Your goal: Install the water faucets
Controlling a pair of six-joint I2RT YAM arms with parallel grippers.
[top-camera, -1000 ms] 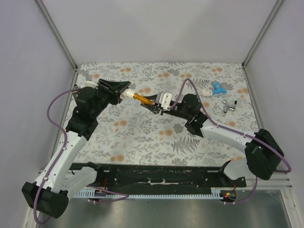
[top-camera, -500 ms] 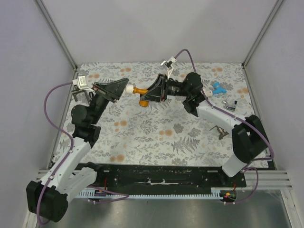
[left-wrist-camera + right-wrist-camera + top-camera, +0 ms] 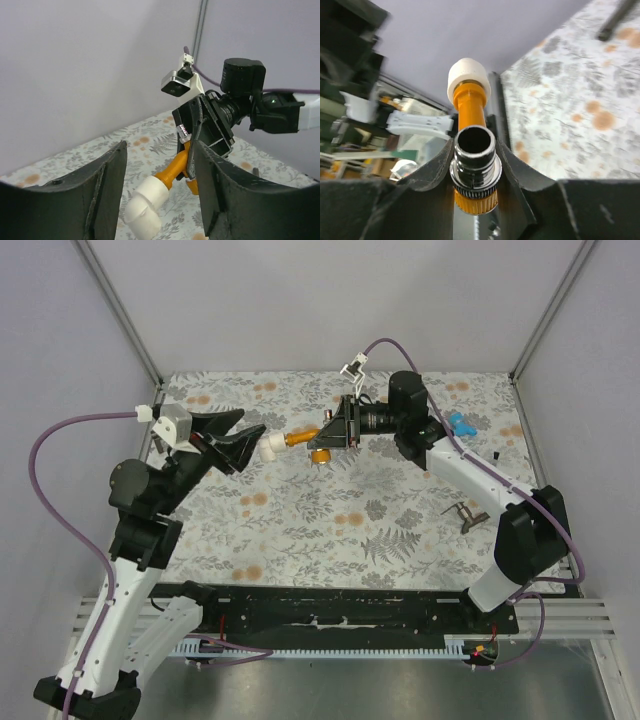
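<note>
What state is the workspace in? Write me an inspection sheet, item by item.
Surface: floral-patterned table; no spill seen.
Job's things: orange faucet held above the table, its white end fitting pointing toward the left arm.
Clutter: blue fitting at the far right; dark metal lever handle nearer, right side.
Grippers: right gripper shut on the orange faucet; left gripper open, its fingers clear of the white end fitting, which lies beyond their tips.
Cables: purple cables loop off both arms, clear of the faucet.
Surroundings: plain walls, metal corner posts; equipment and clutter beyond the table.
</note>
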